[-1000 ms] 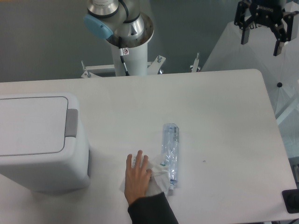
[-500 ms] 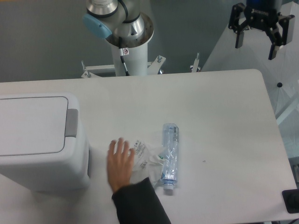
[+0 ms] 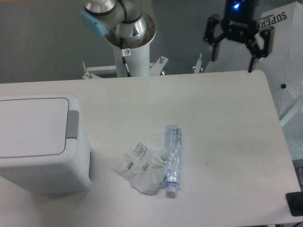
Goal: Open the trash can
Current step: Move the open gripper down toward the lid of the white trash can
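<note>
The trash can [image 3: 40,142] is a large white boxy bin at the table's left side. Its flat lid is down and its grey push tab [image 3: 72,124] faces right. My gripper [image 3: 235,54] hangs high above the table's far right edge, far from the bin. Its black fingers [image 3: 214,45] are spread apart with nothing between them.
A crushed clear plastic bottle [image 3: 172,159] lies mid-table with a crumpled white wrapper [image 3: 140,167] touching its left side. The arm's white base column [image 3: 129,47] stands behind the table's far edge. A black object [image 3: 295,204] sits at the near right corner.
The person's hand and sleeve have left the table. The wrapper lies a little further left of the bottle. My gripper has moved left and slightly down, still open.
</note>
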Motion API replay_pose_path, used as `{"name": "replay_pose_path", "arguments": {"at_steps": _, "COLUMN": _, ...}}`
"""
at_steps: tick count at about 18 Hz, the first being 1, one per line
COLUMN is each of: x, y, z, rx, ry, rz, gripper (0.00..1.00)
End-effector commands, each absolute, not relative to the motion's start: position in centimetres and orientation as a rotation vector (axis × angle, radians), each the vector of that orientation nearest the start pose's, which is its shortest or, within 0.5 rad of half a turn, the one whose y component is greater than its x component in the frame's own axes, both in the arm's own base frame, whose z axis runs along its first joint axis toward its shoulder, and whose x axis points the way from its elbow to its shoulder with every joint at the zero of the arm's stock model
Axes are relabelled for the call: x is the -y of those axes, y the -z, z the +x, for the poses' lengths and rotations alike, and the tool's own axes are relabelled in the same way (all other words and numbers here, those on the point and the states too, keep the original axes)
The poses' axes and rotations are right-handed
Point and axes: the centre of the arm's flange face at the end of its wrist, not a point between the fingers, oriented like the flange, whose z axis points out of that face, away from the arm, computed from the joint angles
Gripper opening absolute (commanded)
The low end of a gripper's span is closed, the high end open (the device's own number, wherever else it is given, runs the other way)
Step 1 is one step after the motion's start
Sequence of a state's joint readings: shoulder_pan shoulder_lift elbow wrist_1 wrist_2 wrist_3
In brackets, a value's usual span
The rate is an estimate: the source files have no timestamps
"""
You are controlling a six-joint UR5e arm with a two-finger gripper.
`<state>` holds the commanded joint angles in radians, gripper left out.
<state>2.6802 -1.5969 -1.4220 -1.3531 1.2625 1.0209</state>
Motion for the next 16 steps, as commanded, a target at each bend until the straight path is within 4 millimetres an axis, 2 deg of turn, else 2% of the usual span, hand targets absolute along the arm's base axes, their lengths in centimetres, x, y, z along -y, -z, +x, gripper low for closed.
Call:
{"name": "replay_pose_path", "arguments": {"at_steps": 3, "x": -41.7, "y": -57.6, "z": -36.9, "rx": 0.259, "ry": -0.122, "rz": -2.654, "gripper": 1.00}}
{"name": "replay_pose_path", "arguments": {"at_steps": 6, "x": -45.8, "y": -56.8, "z": -33.8, "rx": 0.393, "ry": -0.049, "rz": -2.599, "gripper": 1.00}}
{"name": "replay_pose_path", "arguments": {"at_steps": 9, "x": -49.3, "y": -56.4, "z": -32.1, "rx": 0.571, "ry": 0.013, "rz": -2.491, "gripper": 1.00}}
{"name": "replay_pose_path", "arguments": {"at_steps": 13, "x": -52.5, "y": -54.9, "z": -29.8, "rx": 0.712, "ry": 0.103, "rz": -2.441, "gripper": 1.00}}
{"name": "replay_pose_path", "arguments": {"at_steps": 16, "x": -53.7, "y": -54.4, "z": -29.0, "rx": 0.801, "ry": 0.151, "rz": -2.402, "gripper": 1.00}}
